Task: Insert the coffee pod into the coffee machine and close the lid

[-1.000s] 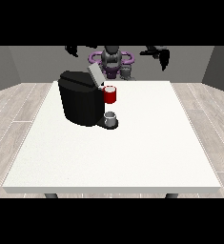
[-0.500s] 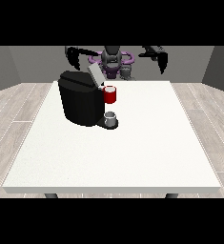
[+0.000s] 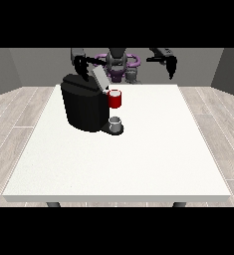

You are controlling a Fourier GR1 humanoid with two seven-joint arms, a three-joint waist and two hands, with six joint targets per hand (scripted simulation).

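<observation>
On the white worktop (image 3: 138, 164) we see a grey thing (image 3: 116, 121) at the black coffee machine (image 3: 84, 104), below a red thing at the machine (image 3: 115, 99). Farther back, both hands hover: the hand at the view's left (image 3: 80, 66) above the lid (image 3: 99, 77), the hand at the view's right (image 3: 171, 65) well aside. We cannot tell their fingers. Reaching down could nudge the machine.

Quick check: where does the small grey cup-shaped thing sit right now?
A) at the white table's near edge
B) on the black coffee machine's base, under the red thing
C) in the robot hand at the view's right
B: the small grey cup-shaped thing rests on the base of the black coffee machine, directly below the red thing at the machine.
</observation>
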